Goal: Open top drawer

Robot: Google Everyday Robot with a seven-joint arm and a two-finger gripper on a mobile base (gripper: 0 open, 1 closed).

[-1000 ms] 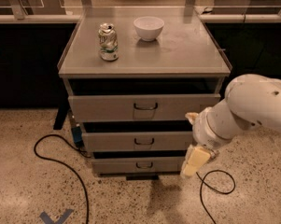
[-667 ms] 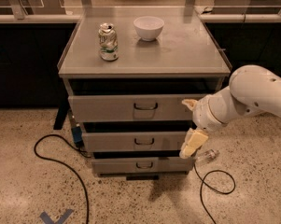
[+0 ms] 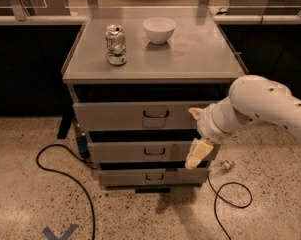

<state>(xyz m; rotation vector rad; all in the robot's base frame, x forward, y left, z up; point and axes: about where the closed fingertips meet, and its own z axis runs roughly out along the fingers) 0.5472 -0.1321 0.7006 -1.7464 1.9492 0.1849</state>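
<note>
1. Black cable (image 3: 65,174): laid in a loop on the floor, left of the cabinet.
2. Can (image 3: 115,45): stood upright on the counter (image 3: 205,54), left part.
3. Top drawer (image 3: 110,116): set directly under the counter, long axis horizontal; a dark gap is shown above its front; the loop handle (image 3: 156,114) is fixed at centre.
4. Bowl (image 3: 159,29): placed on the counter, right of the can.
5. Gripper (image 3: 196,134): held before the drawer's right end, fingers spread wide, one above the other, nothing grasped. The handle is found to its left, slightly higher; a leftward reach is judged necessary.
</note>
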